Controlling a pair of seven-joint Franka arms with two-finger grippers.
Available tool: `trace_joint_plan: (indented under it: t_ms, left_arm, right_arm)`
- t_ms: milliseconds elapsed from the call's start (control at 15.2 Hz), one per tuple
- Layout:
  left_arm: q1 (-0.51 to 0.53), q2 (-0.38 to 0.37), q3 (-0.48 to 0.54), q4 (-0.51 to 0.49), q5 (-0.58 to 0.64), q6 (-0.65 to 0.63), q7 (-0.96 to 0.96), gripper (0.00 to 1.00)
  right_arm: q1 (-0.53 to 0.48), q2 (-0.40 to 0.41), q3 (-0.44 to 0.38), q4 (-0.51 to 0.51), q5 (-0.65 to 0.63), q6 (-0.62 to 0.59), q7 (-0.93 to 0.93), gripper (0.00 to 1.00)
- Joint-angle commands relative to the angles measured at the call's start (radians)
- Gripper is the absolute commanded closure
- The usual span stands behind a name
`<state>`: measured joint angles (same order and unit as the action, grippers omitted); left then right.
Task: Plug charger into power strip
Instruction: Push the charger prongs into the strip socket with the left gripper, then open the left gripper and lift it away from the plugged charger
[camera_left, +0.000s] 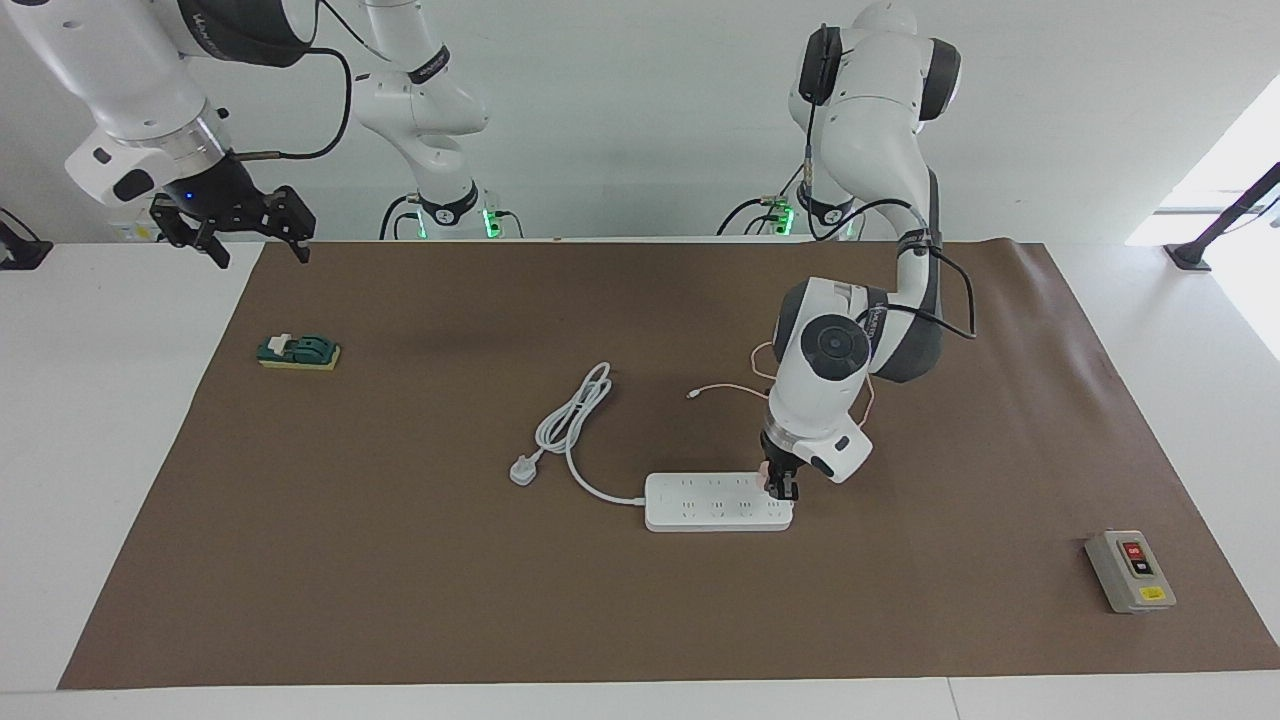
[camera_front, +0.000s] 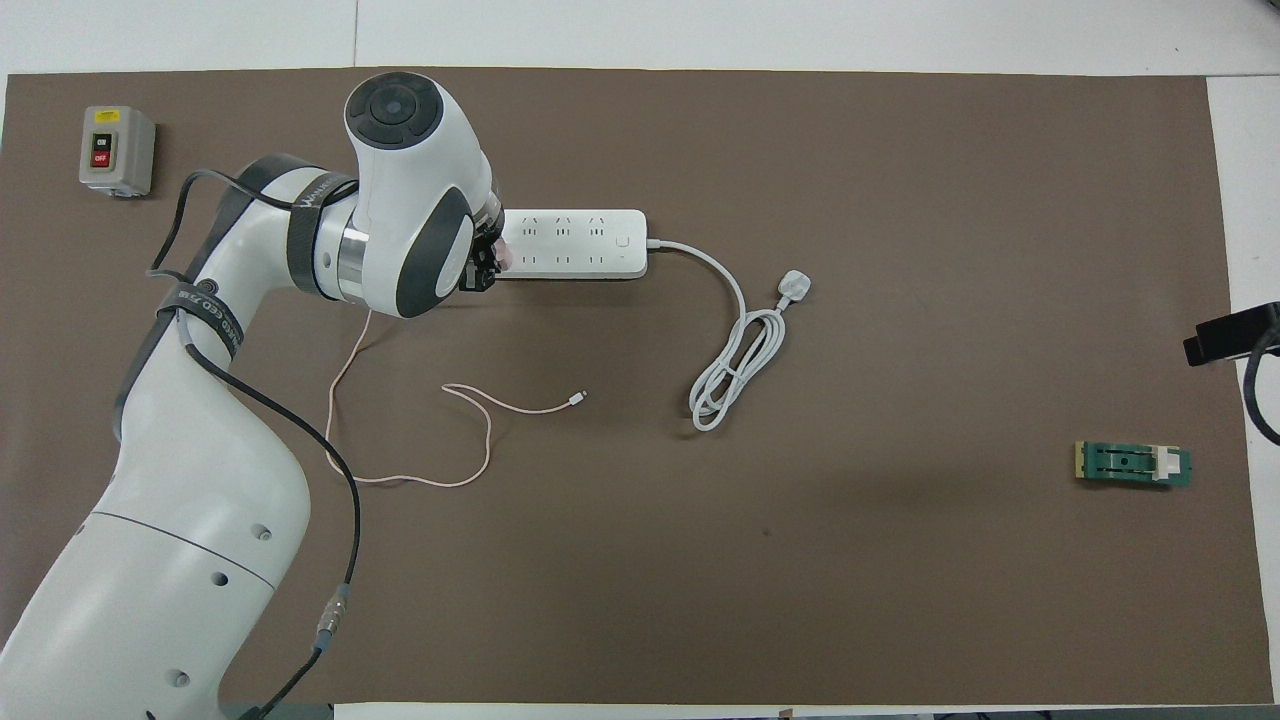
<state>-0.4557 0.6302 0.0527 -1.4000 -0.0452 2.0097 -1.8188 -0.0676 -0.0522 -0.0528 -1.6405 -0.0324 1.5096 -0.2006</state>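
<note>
Nearest the facing camera sits the switch box (camera_left: 1130, 571), at about 4 o'clock on the mat (camera_left: 400, 600) in that view, untouched and no part of this job. Just up from mid-mat lies the strip (camera_left: 715, 502), long side across the table, its thick cord (camera_left: 578, 425) looping off toward the right arm's end, plug (camera_left: 523, 470) loose on the mat.

Step in hand, as I read it: insertion. Left gripper (camera_left: 780, 485) is down at the strip's end toward the left arm, at the row nearer the robots, fingers pinched narrow on the charger (camera_front: 503, 258). Only a sliver of pink shows between them. Charger looks to be touching the strip's top face; can't tell if the pins are in a socket or just resting on it. Thin pink cable (camera_front: 410, 470) trails back toward the robots, slack, tiny connector (camera_front: 577, 398) free on the mat.

Next move, judged: let go and lift clear. Risk is the strip sliding or tipping, since nothing holds it.

Right gripper (camera_left: 238, 232) waits up in the air over the mat's corner at 10 o'clock in the facing view, fingers spread, holding nothing. Green block (camera_left: 299, 352) lies on the mat near it, unrelated.
</note>
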Motion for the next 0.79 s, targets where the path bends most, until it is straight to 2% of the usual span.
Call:
trace_joint_plan:
  t_ms: [0,66,132,197,263,526,723]
  left_arm:
    - [0.001,-0.013,0.007,0.01,-0.019,0.034,0.025,0.63]
    - [0.005,-0.041,0.007,-0.008,-0.019,0.034,0.027,0.31]
    - [0.005,-0.059,0.007,-0.02,-0.019,0.032,0.029,0.15]
    - [0.006,-0.079,0.007,-0.031,-0.019,0.028,0.027,0.04]
    - [0.009,-0.092,0.007,-0.033,-0.019,0.021,0.027,0.0]
    - [0.032,-0.161,0.009,-0.039,-0.018,-0.02,0.041,0.0]
    - [0.075,-0.234,0.009,-0.039,-0.018,-0.075,0.168,0.0]
  right_arm:
    - [-0.009,0.005,0.01,0.014,-0.018,-0.023,0.009,0.0]
    - [-0.009,0.005,0.01,0.014,-0.018,-0.023,0.009,0.0]
    - [-0.009,0.005,0.01,0.014,-0.018,-0.023,0.009,0.0]
    - [-0.009,0.005,0.01,0.014,-0.018,-0.023,0.009,0.0]
    - [-0.009,0.005,0.01,0.013,-0.018,-0.023,0.009,0.0]
    - [-0.009,0.005,0.01,0.014,-0.018,-0.023,0.009,0.0]
    - [-0.009,0.005,0.01,0.014,-0.018,-0.023,0.009,0.0]
